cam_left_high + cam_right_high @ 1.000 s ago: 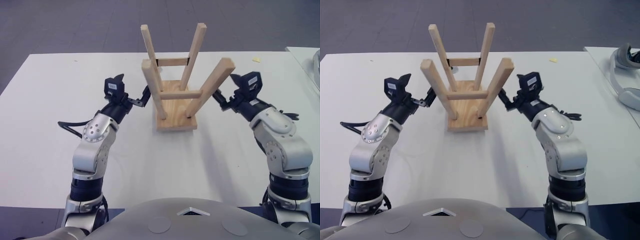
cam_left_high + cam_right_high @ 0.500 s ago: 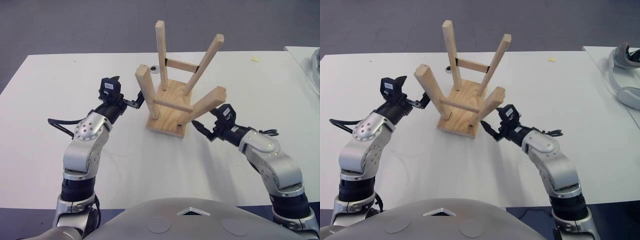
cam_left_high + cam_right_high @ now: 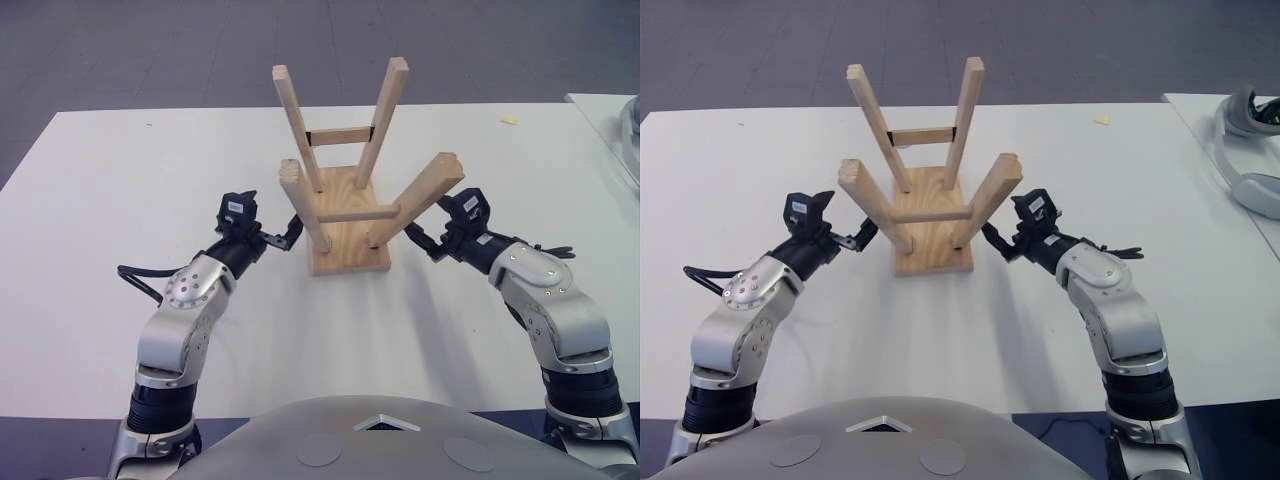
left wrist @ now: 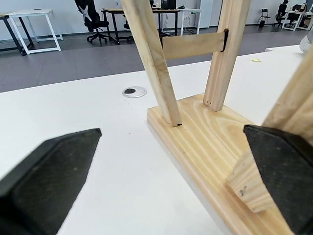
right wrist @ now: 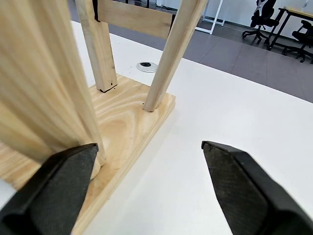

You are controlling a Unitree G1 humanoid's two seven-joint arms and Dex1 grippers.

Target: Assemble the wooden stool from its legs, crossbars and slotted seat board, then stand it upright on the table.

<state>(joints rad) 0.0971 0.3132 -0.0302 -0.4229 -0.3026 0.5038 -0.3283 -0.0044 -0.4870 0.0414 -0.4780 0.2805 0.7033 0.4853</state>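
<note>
Left eye view: stool (image 3: 345,214) upside down mid-counter (image 3: 120,180), seat (image 3: 350,260) flat, legs up, crossbars fitted. Probably stiff, light, tippy; best gripped low on opposite legs for flipping. Left claw (image 3: 288,230) and right claw (image 3: 420,240) wide open beside near legs, holding nothing.

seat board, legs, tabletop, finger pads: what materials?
Seat board: pale wood, swirling grain visible, matt, seemingly unvarnished.
Legs: same light wood, straight grain, square-cut ends.
Table: smooth white top, likely laminate or painted; unsure.
Finger pads: matt black, finely textured, probably rubber or plastic.
</note>
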